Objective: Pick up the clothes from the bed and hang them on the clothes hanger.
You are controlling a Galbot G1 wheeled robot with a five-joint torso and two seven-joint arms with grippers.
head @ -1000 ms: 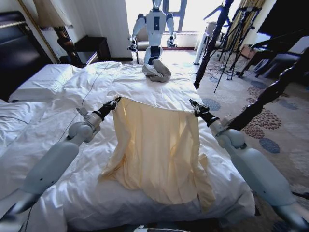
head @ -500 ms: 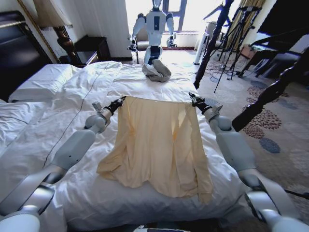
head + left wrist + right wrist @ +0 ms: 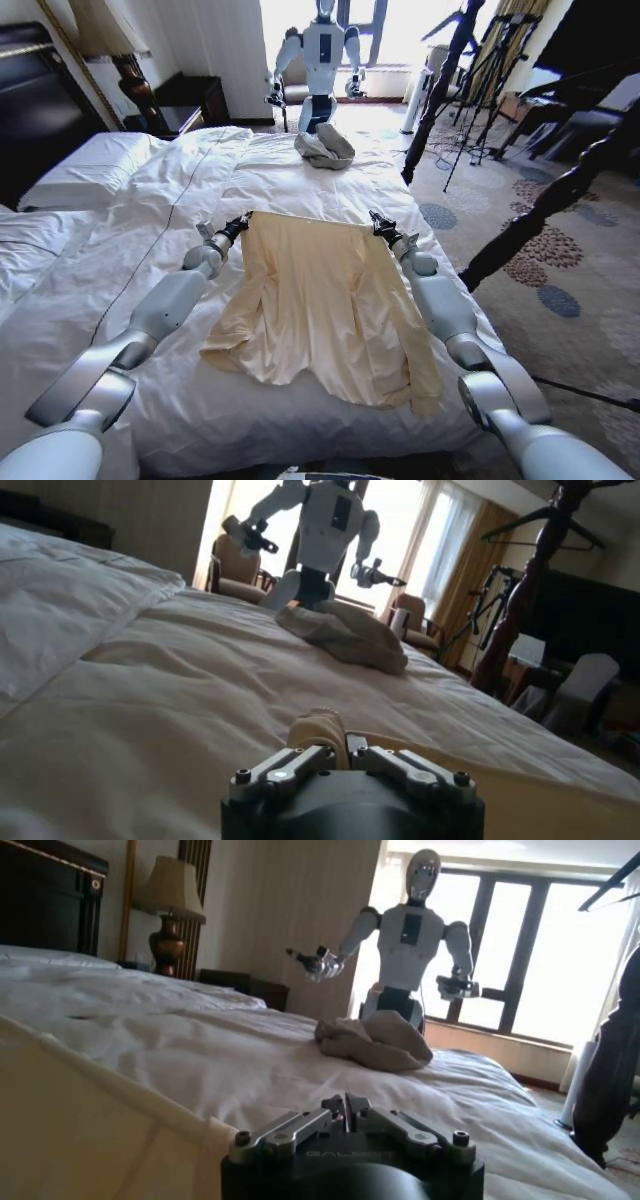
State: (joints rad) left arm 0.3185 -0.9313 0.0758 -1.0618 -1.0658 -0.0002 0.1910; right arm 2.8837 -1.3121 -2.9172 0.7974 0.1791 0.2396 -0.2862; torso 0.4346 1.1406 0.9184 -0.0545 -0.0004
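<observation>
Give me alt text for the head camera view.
Both grippers, left and right, pinch the far corners of a cream-yellow top spread on the white bed. A grey-beige cloth bundle lies beyond.

Pale cream-yellow clothes (image 3: 325, 295) spread on the white quilted duvet of the bed (image 3: 120, 260), with a dark turned post (image 3: 535, 215) at 3 o'clock. Grey-beige cloth bundle (image 3: 324, 146) at 12 o'clock, before a white-and-dark-blue robot (image 3: 322, 55). Beige carpet (image 3: 560, 270) scattered with blue-grey and rust floral rounds; black-tipped left gripper (image 3: 240, 221) and right gripper (image 3: 380, 224) on silver-grey arms.
</observation>
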